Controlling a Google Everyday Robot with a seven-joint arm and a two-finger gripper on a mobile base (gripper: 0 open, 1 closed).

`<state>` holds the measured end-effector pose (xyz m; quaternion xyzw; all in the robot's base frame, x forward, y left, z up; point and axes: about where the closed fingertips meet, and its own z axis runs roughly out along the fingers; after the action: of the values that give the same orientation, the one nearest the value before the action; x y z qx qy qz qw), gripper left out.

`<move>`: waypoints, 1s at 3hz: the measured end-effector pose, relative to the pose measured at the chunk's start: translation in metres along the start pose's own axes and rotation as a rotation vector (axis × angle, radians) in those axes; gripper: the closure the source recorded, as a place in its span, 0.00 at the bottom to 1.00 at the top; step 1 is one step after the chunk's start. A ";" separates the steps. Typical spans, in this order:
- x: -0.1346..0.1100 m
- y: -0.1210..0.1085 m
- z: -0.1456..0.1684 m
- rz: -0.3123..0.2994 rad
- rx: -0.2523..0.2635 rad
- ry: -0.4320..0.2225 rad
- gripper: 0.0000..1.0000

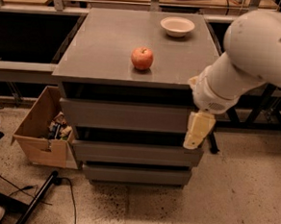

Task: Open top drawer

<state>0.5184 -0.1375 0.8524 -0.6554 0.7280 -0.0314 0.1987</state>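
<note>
The top drawer (126, 115) is the uppermost of three matte grey handleless drawer fronts in the grey cabinet (102, 39); its front sits closed below a wide dark gap under the top slab. My gripper (197, 133), cream-coloured, hangs from the white arm (250, 54) at the drawer front's right end, pointing down, overlapping the right edge of the top drawer and reaching toward the middle drawer (135, 153).
A red apple (142, 58) and a white bowl (177, 26) sit on the cabinet top. An open cardboard box (43, 126) with clutter stands on the floor at the left. Cables and a black pole (38, 200) lie at lower left. Dark bins flank the cabinet.
</note>
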 end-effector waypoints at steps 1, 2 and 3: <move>-0.007 -0.010 0.053 -0.045 -0.003 0.048 0.00; 0.004 -0.018 0.095 -0.094 -0.017 0.132 0.00; 0.013 -0.025 0.126 -0.116 -0.037 0.192 0.00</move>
<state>0.5827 -0.1260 0.7406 -0.6941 0.7048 -0.0919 0.1140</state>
